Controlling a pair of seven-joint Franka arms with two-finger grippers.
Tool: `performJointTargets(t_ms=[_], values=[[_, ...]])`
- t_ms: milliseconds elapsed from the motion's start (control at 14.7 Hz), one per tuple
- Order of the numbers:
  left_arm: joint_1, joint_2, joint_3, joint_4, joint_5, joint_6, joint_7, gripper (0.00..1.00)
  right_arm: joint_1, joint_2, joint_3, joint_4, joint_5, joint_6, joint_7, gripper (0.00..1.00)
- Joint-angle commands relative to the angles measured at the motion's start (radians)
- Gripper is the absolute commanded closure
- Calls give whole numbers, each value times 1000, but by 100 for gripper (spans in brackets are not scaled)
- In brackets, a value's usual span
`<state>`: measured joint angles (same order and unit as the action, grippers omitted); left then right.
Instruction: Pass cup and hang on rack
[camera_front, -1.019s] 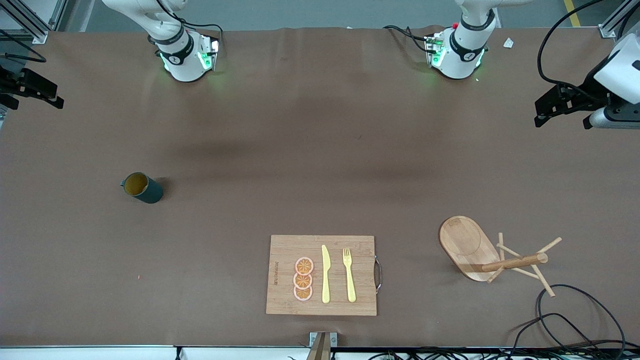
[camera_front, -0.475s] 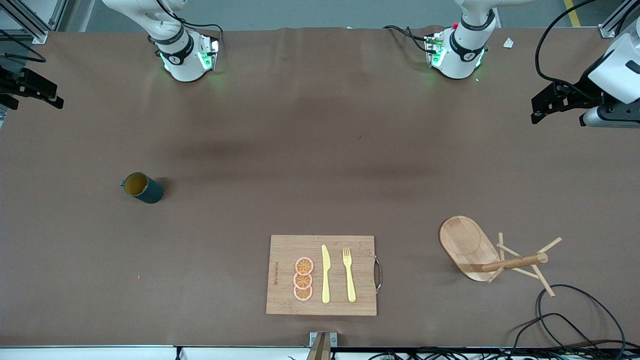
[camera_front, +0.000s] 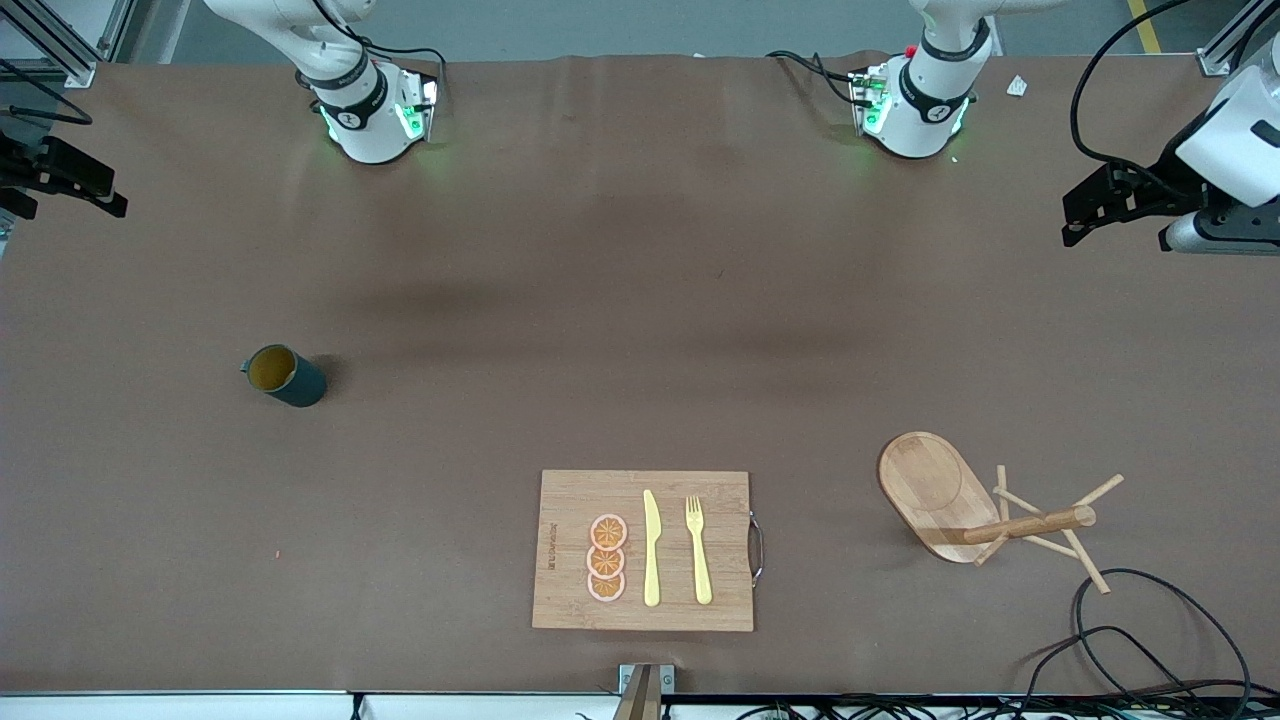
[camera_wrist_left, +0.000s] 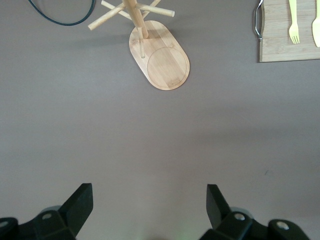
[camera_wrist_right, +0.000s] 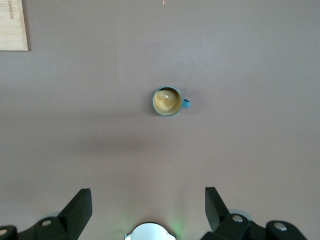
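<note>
- The cup (camera_front: 285, 375) stands upright on the counter (camera_front: 560, 300) toward the right arm's end, ochre inside showing, nothing touching it
- From the right wrist view the cup (camera_wrist_right: 167, 101) sits well apart from the right gripper (camera_wrist_right: 148, 206), its loop handle sticking out to one side
- Right gripper hangs high over bare counter, jaws spread wide, nothing between them
- Left gripper (camera_wrist_left: 150, 206) is up over the counter at the left arm's end, jaws also spread wide and empty
- In the front view the left gripper (camera_front: 1085, 215) shows as a dark shape at the frame's edge
- The rack (camera_front: 985, 510) stands toward the left arm's end, nearer the front camera than the cup, oval base flat on the counter, thin pegs angling off the post
- The left wrist view catches the rack (camera_wrist_left: 155, 55) well clear of the jaws
- A cutting board (camera_front: 570, 550) lies between cup and rack, nearer the camera, carrying orange slices (camera_front: 607, 558), a yellow knife (camera_front: 651, 550) and a yellow fork (camera_front: 698, 550)
- A black cable (camera_front: 1150, 640) loops on the counter just beside the rack
</note>
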<state>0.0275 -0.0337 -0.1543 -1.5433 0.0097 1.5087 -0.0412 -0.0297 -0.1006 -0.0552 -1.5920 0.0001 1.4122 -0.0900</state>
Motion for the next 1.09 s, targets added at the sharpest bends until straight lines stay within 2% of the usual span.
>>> performJointTargets(t_ms=[0,1019], values=[[3,-12,-4,5,12,-16,-2,0,-15,-24,8,-26,-3,4,-16,0],[3,-17,-4,9,10,-42,4,0,-13,-24,9,-25,-3,2,-14,0]])
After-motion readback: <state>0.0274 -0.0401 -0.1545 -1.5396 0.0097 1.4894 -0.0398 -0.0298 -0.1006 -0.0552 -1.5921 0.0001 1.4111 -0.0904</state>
